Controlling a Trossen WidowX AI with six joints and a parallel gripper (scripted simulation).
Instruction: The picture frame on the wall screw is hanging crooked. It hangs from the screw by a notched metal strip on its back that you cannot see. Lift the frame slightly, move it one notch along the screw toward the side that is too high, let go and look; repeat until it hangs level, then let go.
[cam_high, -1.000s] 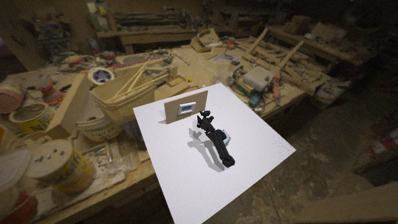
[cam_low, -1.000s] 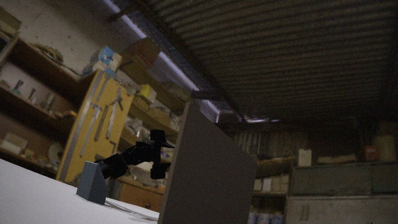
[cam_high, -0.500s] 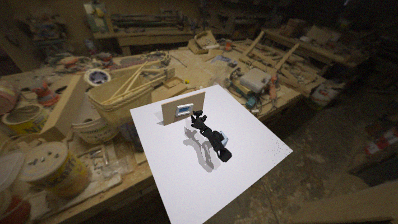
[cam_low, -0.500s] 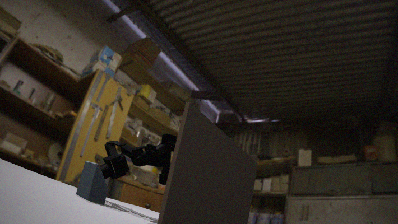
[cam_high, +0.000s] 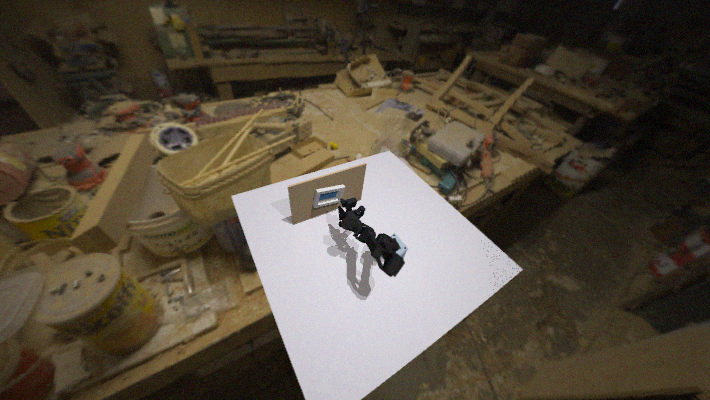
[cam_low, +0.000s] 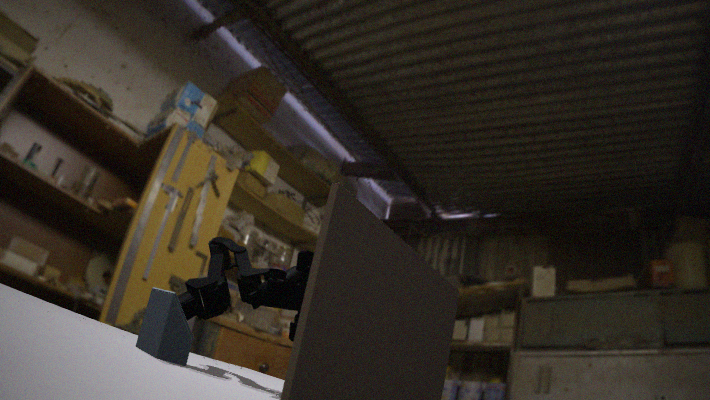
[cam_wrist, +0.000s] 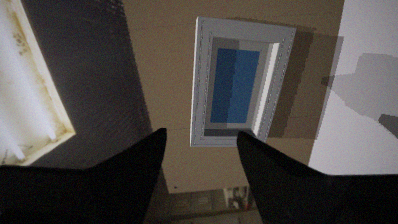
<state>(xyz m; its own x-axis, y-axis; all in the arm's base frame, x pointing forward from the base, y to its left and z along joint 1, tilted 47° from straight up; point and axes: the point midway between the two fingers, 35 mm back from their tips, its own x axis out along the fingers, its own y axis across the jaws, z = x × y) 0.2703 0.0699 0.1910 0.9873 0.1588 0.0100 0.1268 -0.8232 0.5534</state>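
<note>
The picture frame (cam_high: 328, 203) (cam_wrist: 200, 85), pale with a blue picture, hangs on the front of the upright brown board (cam_high: 301, 207) (cam_low: 380, 300) (cam_wrist: 155, 65). Against the board's top edge it is tilted: its left end, seen from the front, sits higher than its right. The screw and notched strip are hidden. My gripper (cam_high: 341, 204) (cam_wrist: 202, 135) is open, turned so one finger is above the other, with nothing between the fingers. It is in front of the frame; in the wrist view the fingertips overlap the frame's left end. The gap to it is hard to judge. In the exterior view the board hides the fingertips and frame.
The board stands on the white table top (cam_high: 400, 320). The blue-grey arm base block (cam_high: 401, 245) (cam_low: 162, 325) stands on the table behind the gripper. Shadows of the arm fall beside it. The cluttered workshop lies around as background.
</note>
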